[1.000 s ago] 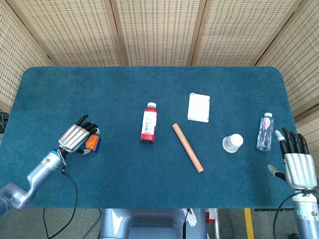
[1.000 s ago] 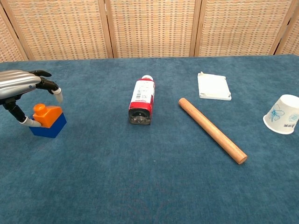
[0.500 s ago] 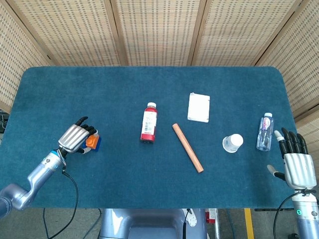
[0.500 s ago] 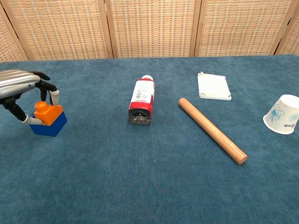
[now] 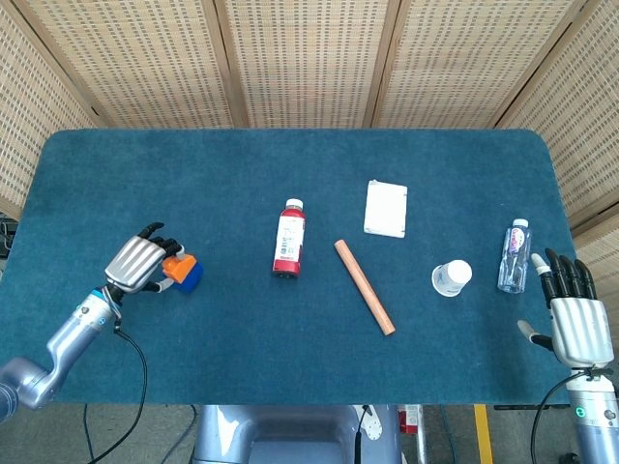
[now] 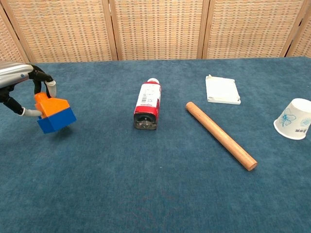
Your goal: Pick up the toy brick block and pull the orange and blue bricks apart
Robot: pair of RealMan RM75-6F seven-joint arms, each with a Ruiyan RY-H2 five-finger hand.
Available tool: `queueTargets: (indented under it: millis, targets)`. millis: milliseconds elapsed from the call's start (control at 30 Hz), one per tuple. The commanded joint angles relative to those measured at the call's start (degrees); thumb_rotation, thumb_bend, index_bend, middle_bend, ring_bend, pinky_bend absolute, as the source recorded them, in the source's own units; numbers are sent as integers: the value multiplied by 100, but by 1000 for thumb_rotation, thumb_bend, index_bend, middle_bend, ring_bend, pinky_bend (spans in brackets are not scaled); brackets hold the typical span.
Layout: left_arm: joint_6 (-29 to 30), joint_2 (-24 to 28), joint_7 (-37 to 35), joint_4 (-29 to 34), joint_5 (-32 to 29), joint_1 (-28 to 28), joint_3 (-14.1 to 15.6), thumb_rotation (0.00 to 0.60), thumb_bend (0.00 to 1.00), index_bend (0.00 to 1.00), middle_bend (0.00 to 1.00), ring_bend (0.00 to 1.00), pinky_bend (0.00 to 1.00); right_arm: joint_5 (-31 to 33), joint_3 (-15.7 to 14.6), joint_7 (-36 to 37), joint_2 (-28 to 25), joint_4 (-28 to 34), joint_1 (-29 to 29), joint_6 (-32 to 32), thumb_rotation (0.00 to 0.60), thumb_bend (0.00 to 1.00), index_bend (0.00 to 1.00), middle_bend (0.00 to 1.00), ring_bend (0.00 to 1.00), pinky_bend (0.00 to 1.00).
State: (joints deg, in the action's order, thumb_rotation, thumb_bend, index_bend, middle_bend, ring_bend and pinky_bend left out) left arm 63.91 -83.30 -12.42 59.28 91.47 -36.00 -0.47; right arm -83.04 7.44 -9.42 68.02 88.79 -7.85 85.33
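The toy block is an orange brick [image 6: 50, 105] stuck on a blue brick [image 6: 57, 120]. My left hand [image 6: 19, 83] holds it by the orange part, between thumb and fingers, and it hangs tilted just above the cloth at the left of the table. In the head view the same block [image 5: 181, 271] shows beside my left hand [image 5: 135, 264]. My right hand [image 5: 577, 317] hovers at the table's right front edge, fingers spread, holding nothing.
A red drink bottle [image 5: 288, 239] lies on its side mid-table, a wooden rod [image 5: 364, 286] right of it, a white pad [image 5: 386, 208] behind. A paper cup [image 5: 452, 277] stands upside down and a small water bottle [image 5: 515, 255] stands near my right hand.
My left hand's fingers closed on the orange brick and lifted the block off the cloth, tilting it. The right hand has not moved.
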Motion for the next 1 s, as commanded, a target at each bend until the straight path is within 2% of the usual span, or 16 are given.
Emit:
queueTargets:
  millis: [33, 233, 300, 433, 633, 867, 1000]
  targets:
    - [254, 189, -290, 220, -89, 50, -167, 600, 469, 594, 503, 470, 145, -2, -1, 0, 0, 2, -3, -4, 600, 0, 0, 0, 0, 0]
    - [489, 543, -1261, 710, -358, 134, -462, 600, 471, 605, 516, 482, 155, 0, -10, -12, 11, -2, -19, -39, 600, 0, 0, 0, 0, 0]
    - [448, 667, -1671, 857, -445, 145, -519, 600, 473, 606, 516, 482, 155, 5, -7, -18, 18, -5, -24, -45, 600, 0, 0, 0, 0, 0]
    - [348, 765, -1970, 873, -503, 138, -537, 600, 475, 612, 521, 484, 155, 27, -1, -16, 26, -11, -29, -60, 600, 0, 0, 0, 0, 0]
    - [395, 721, -2571, 896, -658, 203, -648, 600, 483, 624, 533, 495, 160, 38, 14, 14, 23, -23, -36, -58, 600, 0, 0, 0, 0, 0]
    - [425, 549, -3902, 981, -920, 306, -861, 600, 483, 629, 539, 495, 160, -236, -21, 130, -19, -82, -195, -167, 600, 0, 0, 0, 0, 0]
    - [288, 454, -4934, 1156, -1078, 327, -989, 600, 483, 635, 544, 495, 160, -511, -29, 428, -199, -21, -407, -359, 600, 0, 0, 0, 0, 0]
